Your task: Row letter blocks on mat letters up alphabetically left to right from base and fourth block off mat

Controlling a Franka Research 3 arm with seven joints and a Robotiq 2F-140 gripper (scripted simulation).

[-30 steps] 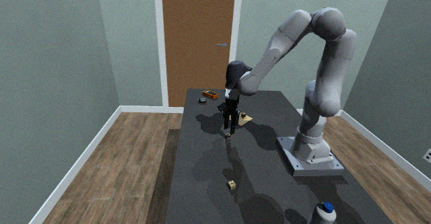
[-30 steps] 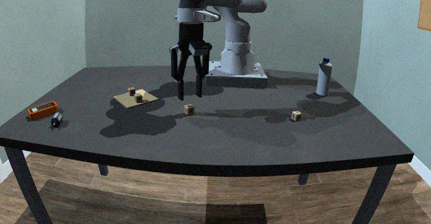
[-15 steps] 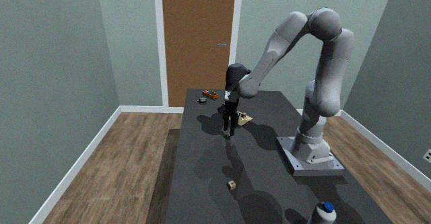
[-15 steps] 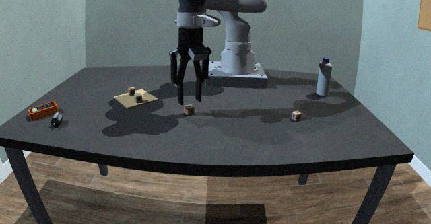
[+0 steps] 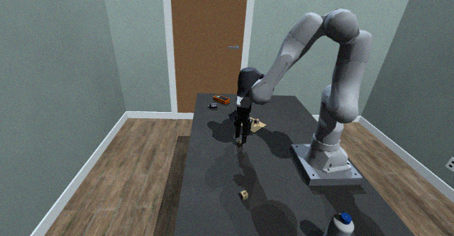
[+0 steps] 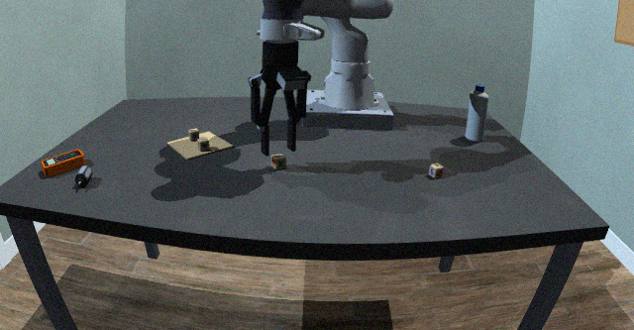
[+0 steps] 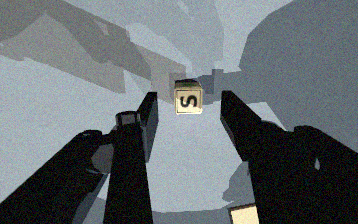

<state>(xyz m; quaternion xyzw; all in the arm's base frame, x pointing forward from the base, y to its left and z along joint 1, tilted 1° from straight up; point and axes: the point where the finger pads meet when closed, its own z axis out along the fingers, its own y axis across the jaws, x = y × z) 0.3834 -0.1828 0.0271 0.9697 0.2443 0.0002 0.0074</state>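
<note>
A wooden block with an S on top (image 5: 239, 144) (image 6: 278, 162) (image 7: 188, 101) lies off the mat; the S looks turned sideways in the wrist view. My gripper (image 5: 240, 139) (image 6: 278, 151) (image 7: 189, 106) is open and points down just above this block, its fingers apart on either side in the wrist view. Two blocks stand on the tan mat (image 5: 256, 127) (image 6: 185, 151) (image 7: 244, 216): one farther back (image 6: 193, 135), one nearer the middle (image 6: 203, 145). Their letters are too small to read. Another block (image 5: 244, 195) (image 6: 436, 170) lies alone, far from the mat, with a blue mark on one side.
An orange device (image 5: 221, 99) (image 6: 63, 163) and a small dark and grey object (image 5: 213, 105) (image 6: 83, 175) lie beyond the mat, toward the table's end. A white bottle with a blue cap (image 5: 340, 227) (image 6: 476, 117) stands at the opposite end, on the robot base's side.
</note>
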